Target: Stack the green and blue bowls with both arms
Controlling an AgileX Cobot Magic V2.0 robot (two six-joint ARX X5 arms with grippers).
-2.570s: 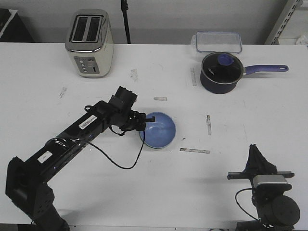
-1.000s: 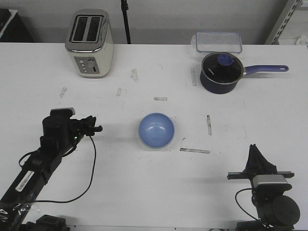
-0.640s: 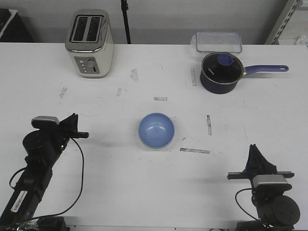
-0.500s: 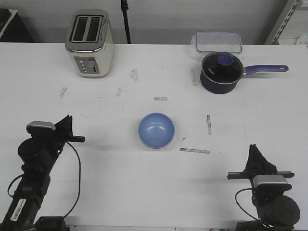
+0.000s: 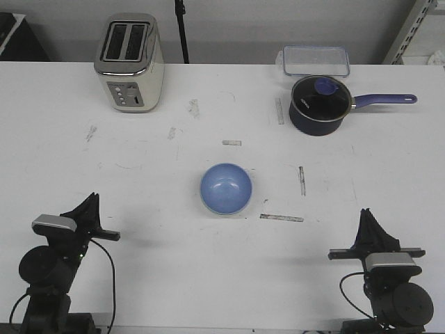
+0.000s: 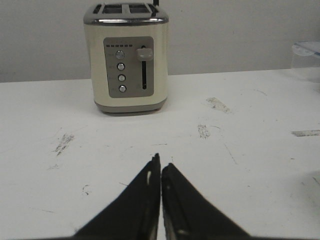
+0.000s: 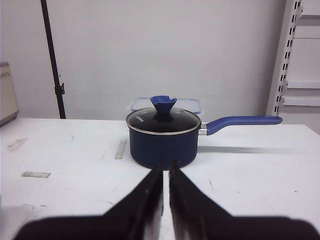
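- While both my arms sit tucked back at the near edge of the table (image 5: 139,264), the whole middle stretch of white tabletop lies bare around the blue bowl (image 5: 226,188), with only scuff marks and a few bits of tape nearby.
- My left gripper (image 6: 161,170) is at the near left corner, fingers pressed together with just a hairline between the tips, holding nothing. It faces the toaster (image 6: 126,57) at the far left edge.
- My right gripper (image 7: 165,172) is at the near right corner, same deal: tips together, nothing in them. It looks straight at the saucepan (image 7: 163,138), whose handle sticks out to the right, parallel to the far edge.
- Blue bowl sits upright, mouth up, about mid-table, well apart from both grippers. It's round, so no real long axis to speak of.
- Under it, no pale rim peeks out along the lower edge in the front view. I can't tell for sure if the green bowl is there.
- Behind the saucepan, a clear lidded container (image 5: 315,60) rests at the far edge.
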